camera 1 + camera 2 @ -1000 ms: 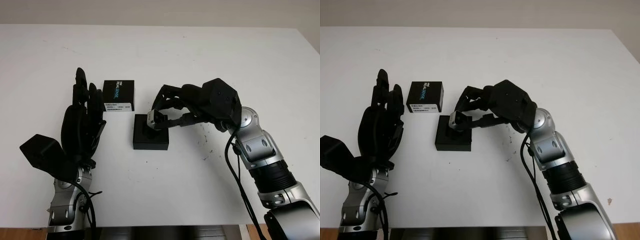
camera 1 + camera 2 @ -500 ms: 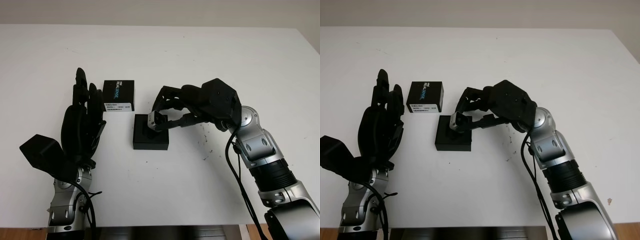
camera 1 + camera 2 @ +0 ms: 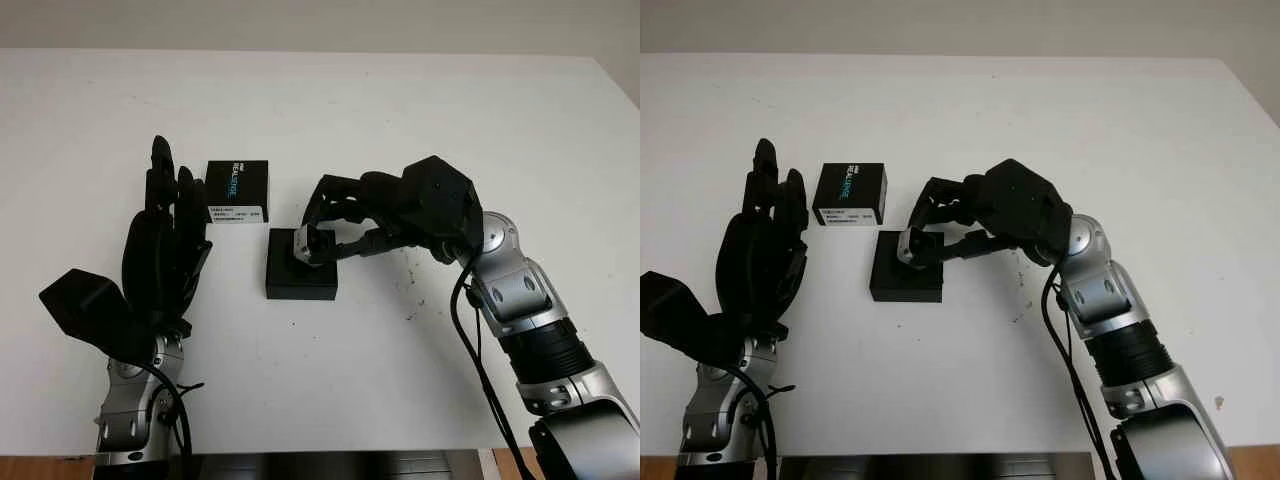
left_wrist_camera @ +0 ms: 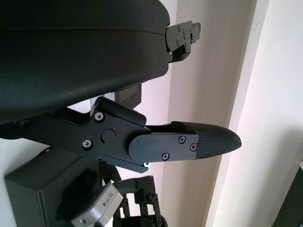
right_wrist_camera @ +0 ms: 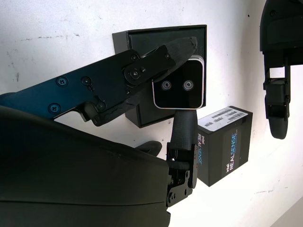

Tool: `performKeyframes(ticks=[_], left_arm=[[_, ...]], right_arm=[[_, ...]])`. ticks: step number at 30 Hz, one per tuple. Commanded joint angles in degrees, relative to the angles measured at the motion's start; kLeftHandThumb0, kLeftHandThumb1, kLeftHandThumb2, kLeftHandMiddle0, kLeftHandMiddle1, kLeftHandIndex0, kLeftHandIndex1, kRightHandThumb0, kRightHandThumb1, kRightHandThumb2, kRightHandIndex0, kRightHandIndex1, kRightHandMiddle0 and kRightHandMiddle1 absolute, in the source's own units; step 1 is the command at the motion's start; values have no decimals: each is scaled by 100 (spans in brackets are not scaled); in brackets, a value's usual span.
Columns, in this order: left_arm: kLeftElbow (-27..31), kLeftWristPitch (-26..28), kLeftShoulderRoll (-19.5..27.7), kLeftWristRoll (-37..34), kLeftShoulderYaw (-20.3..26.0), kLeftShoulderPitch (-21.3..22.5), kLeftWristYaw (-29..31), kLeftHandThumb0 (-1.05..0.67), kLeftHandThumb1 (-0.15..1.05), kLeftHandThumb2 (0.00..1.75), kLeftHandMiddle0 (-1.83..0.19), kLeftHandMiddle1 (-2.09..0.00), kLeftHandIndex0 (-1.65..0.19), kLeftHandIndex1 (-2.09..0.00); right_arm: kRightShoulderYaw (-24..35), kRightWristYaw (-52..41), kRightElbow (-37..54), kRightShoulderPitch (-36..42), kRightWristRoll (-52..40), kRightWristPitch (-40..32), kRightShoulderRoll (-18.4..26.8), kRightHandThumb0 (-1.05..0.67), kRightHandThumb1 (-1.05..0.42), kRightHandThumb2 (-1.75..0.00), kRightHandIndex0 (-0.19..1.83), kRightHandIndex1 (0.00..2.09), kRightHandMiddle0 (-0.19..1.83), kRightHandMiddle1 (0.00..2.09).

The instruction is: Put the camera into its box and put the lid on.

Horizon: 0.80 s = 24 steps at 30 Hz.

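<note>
R hand has the camera over its box; lid off to the side, L hand idle.

Head views: I see my right hand [image 3: 335,225] curled round the small silver-faced camera [image 3: 306,246], holding it right over the open black box [image 3: 300,272] at table centre; can't tell if it touches the box floor. The lid [image 3: 237,191], black w/ REALSENSE print, sits just beyond the box toward the left, apart from it. Left hand [image 3: 165,245] is up off the white table [image 3: 420,110], left of the box, open, holding nothing.
L wrist view: left hand's fingertip [image 4: 215,141] in the air, box corner [image 4: 33,187] and camera [image 4: 97,208] beyond it.
R wrist view: fingers [image 5: 156,59] clamp the camera [image 5: 179,90], two lenses facing me, over the box [image 5: 142,40]; lid [image 5: 225,144] beside it.
</note>
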<state>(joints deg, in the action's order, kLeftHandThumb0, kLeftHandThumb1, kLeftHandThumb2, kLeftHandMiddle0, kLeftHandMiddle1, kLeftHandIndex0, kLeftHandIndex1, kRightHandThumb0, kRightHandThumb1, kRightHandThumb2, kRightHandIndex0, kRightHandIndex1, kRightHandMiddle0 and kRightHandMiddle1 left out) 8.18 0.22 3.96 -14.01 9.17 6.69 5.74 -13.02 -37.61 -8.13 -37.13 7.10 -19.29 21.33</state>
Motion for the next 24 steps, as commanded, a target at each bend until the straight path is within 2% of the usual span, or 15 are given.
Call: performKeyframes(ticks=[1,17,24], left_arm=[[109,-50,-10,10,-7,-54,2,-74,105,43,19,0,19,0],[140,-40,-10,25,-17,-62,-22,-75,105,42,19,0,19,0],[152,-41,-38,-45,-3,-50,3,-76,105,41,19,0,19,0]], right_arm=[[-38,-32,76,83,-29,30,26,-43,-97,-5,22,46,32,185],[-75,-60,-2,114,36,148,57,-41,-97,-5,20,50,32,189],[-265,47,-9,169,405,662,218,-43,-99,-6,19,49,28,187]])
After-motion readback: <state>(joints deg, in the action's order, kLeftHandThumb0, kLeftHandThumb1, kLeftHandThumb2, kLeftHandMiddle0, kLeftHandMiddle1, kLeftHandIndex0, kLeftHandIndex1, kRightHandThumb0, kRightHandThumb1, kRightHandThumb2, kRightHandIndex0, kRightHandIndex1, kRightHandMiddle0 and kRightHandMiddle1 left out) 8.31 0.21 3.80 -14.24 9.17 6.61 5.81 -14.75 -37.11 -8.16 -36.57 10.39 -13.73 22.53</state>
